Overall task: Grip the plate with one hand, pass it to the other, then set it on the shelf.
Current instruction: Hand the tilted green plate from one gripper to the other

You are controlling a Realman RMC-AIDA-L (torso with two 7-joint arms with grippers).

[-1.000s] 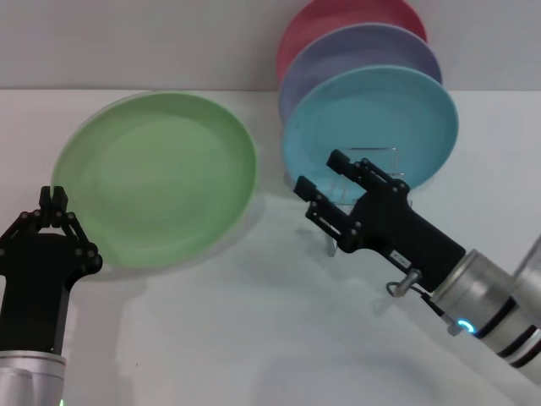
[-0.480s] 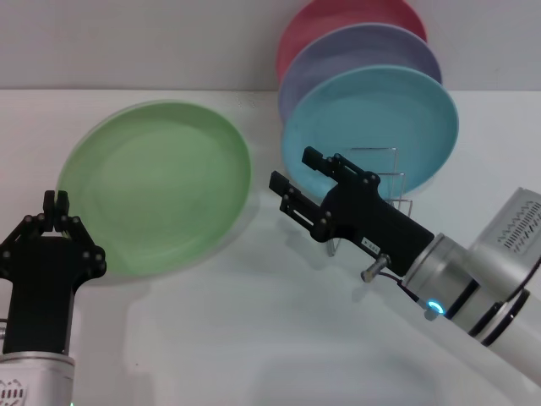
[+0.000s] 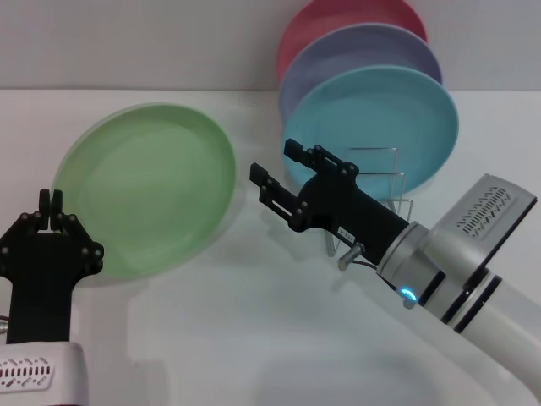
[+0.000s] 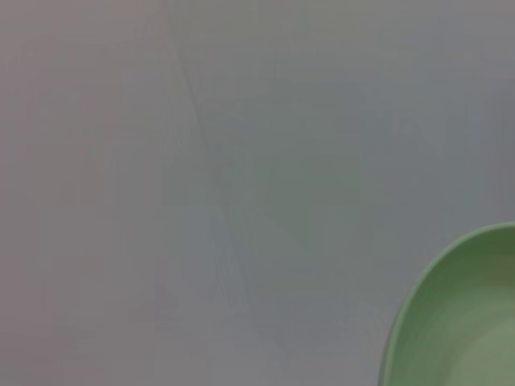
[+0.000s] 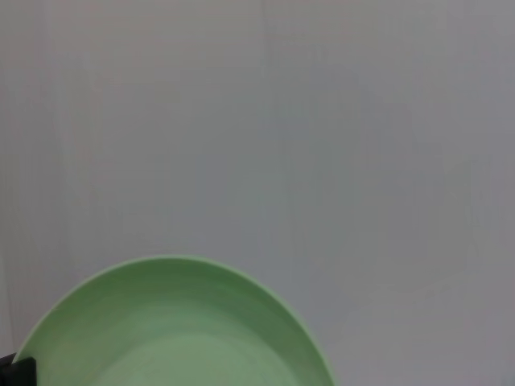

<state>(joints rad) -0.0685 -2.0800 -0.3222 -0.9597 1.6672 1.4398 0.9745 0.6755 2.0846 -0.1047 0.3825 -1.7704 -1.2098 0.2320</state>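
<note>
White tabletop fills the scene. At nine o'clock the left gripper (image 3: pixel 52 205) pinches the near rim of the round matte light green plate (image 3: pixel 144 186), fingers together on it. At three o'clock the right gripper (image 3: pixel 276 172), fingers apart, points at the plate's far side, not touching. Behind, at one o'clock, the thin silver wire shelf (image 3: pixel 378 182) holds other plates. Handover and shelving remain.
</note>
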